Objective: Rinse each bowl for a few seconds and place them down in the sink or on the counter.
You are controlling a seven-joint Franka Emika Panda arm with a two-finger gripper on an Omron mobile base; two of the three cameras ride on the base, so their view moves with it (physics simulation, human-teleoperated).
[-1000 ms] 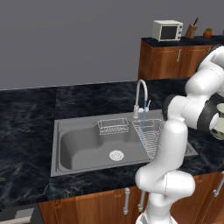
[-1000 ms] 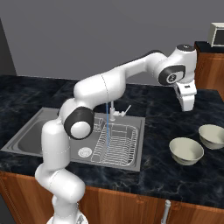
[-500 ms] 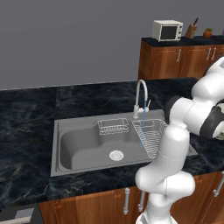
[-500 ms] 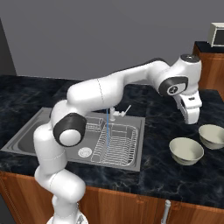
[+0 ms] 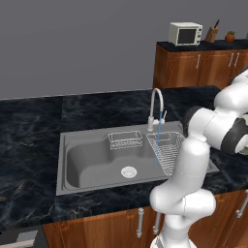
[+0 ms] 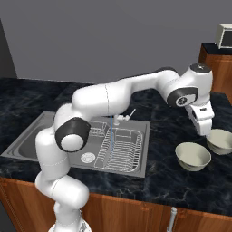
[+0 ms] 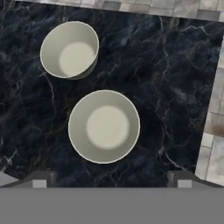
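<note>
**Two bowls on the tabletop, hand spread wide above the farther one**

Left base view. A grey steel sink (image 5: 97,160) is set into the black marble tabletop (image 5: 34,131). A gooseneck faucet (image 5: 155,104) stands at its back edge, and a thin blue stream of water (image 5: 157,145) is seen falling from the spout onto the ribbed rack section (image 5: 169,150). A small wire basket (image 5: 125,140) hangs at the back of the basin, above the round drain (image 5: 128,171). A microwave (image 5: 185,33) is placed on the taller brown cabinet unit (image 5: 193,65) at the rear right. The white arm (image 5: 193,164) is swung off toward the right edge.

Right base view. The arm is stretched over the tabletop to the right of the sink. The hand (image 6: 205,131) points down, just above the rim of the farther bowl (image 6: 222,141). The nearer bowl (image 6: 193,156) is set beside it, toward the sink; the two rims do not touch. Both bowls stand upright on the tabletop, well apart from the basin.

Hand view. The two bowls are seen from above, cream inside: one (image 7: 104,126) centred between the fingertips (image 7: 41,178), the other (image 7: 70,49) beyond it. The fingertips are set far apart, with nothing gripped between them.
</note>
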